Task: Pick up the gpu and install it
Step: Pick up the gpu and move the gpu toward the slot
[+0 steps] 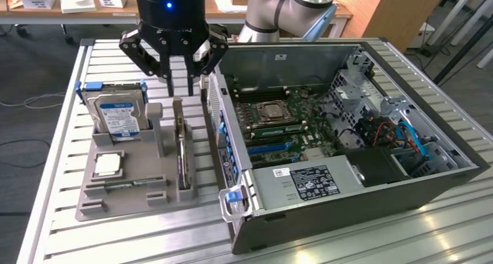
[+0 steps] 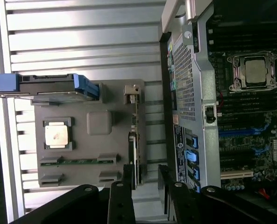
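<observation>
On the exterior view's left side of the slatted metal surface [image 1: 154,232], lies a grey holder [image 1: 96,207] with parts slotted into it. At its near end a narrow green memory stick [image 2: 77,161] lies flat, with a square processor chip [image 1: 108,163] just beyond it.

The gpu [image 1: 182,160] stands on its long edge in a slot along the side of the holder that faces the computer case [image 1: 324,201], close beside the case wall. It runs from the near end of the holder toward the far end.

It looks to me like a light, stiff card, thin enough to need a pinch across its thickness. I would take it on the upper long edge, about midway along, so it hangs level and does not swing. The faces carry small parts and the lower edge seats in the slot, so both are best left alone. A hard squeeze or a twist could well crack it.

Further back in the holder, a silver hard drive [image 1: 117,116] with a blue label stands upright toward the exterior view's left.

Above the far end of the card hangs the hand [image 1: 180,92], its fingers parted and grasping nothing. The fingertips are just over the card's top edge, apart from it. The open case takes up the exterior view's right side of the surface, and its motherboard [image 1: 285,122] is bare.
</observation>
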### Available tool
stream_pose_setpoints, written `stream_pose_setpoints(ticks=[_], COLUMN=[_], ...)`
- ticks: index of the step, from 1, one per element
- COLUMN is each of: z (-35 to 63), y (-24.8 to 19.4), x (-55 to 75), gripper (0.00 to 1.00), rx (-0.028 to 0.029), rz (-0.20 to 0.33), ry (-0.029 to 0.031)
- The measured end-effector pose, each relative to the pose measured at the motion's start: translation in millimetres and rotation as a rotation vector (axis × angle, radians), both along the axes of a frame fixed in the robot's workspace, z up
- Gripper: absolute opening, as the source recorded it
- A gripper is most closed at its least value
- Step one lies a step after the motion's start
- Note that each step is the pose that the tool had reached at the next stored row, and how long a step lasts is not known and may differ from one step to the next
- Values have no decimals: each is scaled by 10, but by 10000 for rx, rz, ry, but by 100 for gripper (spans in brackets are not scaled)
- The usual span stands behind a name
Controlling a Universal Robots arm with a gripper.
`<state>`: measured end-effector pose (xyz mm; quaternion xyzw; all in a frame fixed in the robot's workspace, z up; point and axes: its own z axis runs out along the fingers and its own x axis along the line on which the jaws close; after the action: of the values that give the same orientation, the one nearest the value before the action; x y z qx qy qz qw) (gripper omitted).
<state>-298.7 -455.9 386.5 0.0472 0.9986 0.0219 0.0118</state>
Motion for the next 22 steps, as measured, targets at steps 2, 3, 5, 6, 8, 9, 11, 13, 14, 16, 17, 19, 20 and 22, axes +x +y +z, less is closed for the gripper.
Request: stream_pose_setpoints(ticks=[2, 3, 5, 6, 8, 9, 11, 13, 14, 16, 17, 19, 20, 22], z=[-5, -13, -43, -62, -98, -116, -153, -189, -208, -244, -262, -295, -308, -317], y=[-1, -2, -1, -1, -1, -1, 0, 0, 0, 0, 0, 0, 0, 0], x=[-1, -2, -4, -6, -7, -8, -10, -11, -12, -13, -13, -14, -14, -14], gripper=[36, 36, 36, 36, 36, 36, 36, 36, 36, 36, 36, 36, 36, 36], rx=[2, -5, -10, -10, -11, -10, -9, -9, -10, -10, -10, -10, -10, -12], rz=[1, 2, 2, 0, 1, 1, 1, 1, 1, 1, 1, 1, 1, 1], ry=[-1, -2, -3, -5, -6, -6, -8, -7, -7, -7, -6, -7, -7, -5])
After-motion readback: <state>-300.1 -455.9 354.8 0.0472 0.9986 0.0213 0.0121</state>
